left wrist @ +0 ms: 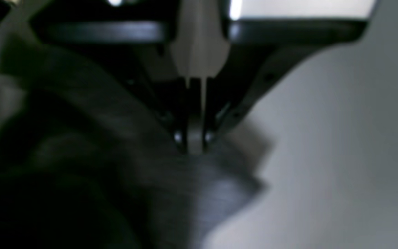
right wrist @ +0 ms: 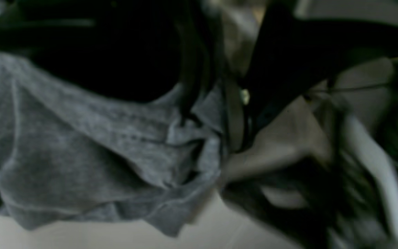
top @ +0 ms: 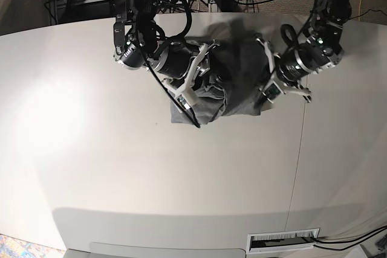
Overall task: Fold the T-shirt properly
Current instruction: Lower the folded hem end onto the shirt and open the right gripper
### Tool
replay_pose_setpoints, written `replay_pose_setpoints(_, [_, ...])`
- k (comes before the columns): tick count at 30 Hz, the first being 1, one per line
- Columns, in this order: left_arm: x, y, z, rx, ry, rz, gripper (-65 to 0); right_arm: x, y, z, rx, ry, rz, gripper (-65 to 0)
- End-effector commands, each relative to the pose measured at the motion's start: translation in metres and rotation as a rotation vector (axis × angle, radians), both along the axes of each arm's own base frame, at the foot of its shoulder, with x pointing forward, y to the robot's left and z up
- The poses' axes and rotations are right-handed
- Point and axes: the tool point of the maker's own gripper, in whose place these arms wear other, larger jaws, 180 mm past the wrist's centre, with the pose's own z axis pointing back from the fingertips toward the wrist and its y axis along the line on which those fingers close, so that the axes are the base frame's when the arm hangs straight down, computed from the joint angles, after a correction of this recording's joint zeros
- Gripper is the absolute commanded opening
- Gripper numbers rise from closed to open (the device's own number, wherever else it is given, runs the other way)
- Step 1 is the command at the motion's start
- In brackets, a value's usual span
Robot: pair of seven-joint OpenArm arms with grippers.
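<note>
Heather-grey cotton T-shirt (top: pixel 227 89) lies bunched, partly folded, on white counter (top: pixel 151 173) near far edge, middle. Left gripper (left wrist: pixel 194 147): fingers together, clamped on T-shirt edge. Right gripper (top: pixel 202 80) low over opposite side of T-shirt; black fingers (right wrist: pixel 235 114) against rumpled cloth, cannot tell whether apart or gripping.

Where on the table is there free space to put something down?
The table is bare in front of the T-shirt and far to either side. It is crowded at the back centre, where both arms meet over the cloth.
</note>
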Motion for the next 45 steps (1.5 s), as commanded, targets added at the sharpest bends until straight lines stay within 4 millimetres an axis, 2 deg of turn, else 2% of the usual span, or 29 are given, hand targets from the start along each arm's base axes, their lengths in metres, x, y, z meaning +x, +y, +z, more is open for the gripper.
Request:
replay_pose_setpoints(1, [0.008,0.005,0.016,-0.025,-0.04,0.015,-65.0,0.006,0.005,0.014,0.035,-0.045,0.0,-42.7])
replay_pose_setpoints(5, [0.004,0.023,0.014,-0.026,-0.02,0.042,-65.0,0.006,0.009,0.022,0.093,-0.046,0.003,-42.7])
replay_pose_setpoints(11, [-0.029,0.024,-0.019,-0.113,0.047,0.067,-65.0,0.004,0.014,0.03,0.148,-0.039,0.012,-42.7])
replay_pose_setpoints(15, [-0.034,0.03,-0.033,-0.14,0.07,0.093,-65.0,0.0,0.019,0.036,0.199,-0.025,0.027,-42.7])
replay_pose_setpoints(19, [-0.034,0.026,-0.031,-0.177,0.072,0.102,-65.0,-0.004,0.028,0.041,0.223,-0.026,0.055,-42.7])
replay_pose_setpoints(27, [-0.034,0.016,-0.031,-0.21,0.077,0.111,-65.0,-0.024,0.071,0.038,0.13,-0.118,0.185,-42.7])
replay_pose_setpoints(31, [-0.035,0.021,-0.034,-0.166,0.072,0.102,-65.0,-0.026,0.074,0.037,0.115,-0.126,0.2,-42.7])
replay_pose_setpoints(37, [-0.035,0.027,-0.037,-0.126,0.075,0.097,-65.0,-0.017,0.078,0.056,0.173,-0.153,0.211,-42.7])
replay_pose_setpoints(41, [-0.03,0.049,-0.038,0.014,0.032,0.092,-65.0,-0.009,0.077,0.057,0.146,-0.178,0.213,-42.7])
replay_pose_setpoints(45, [-0.014,0.079,-0.023,0.142,-0.054,0.145,-65.0,0.0,0.067,0.047,0.006,-0.196,0.23,-42.7])
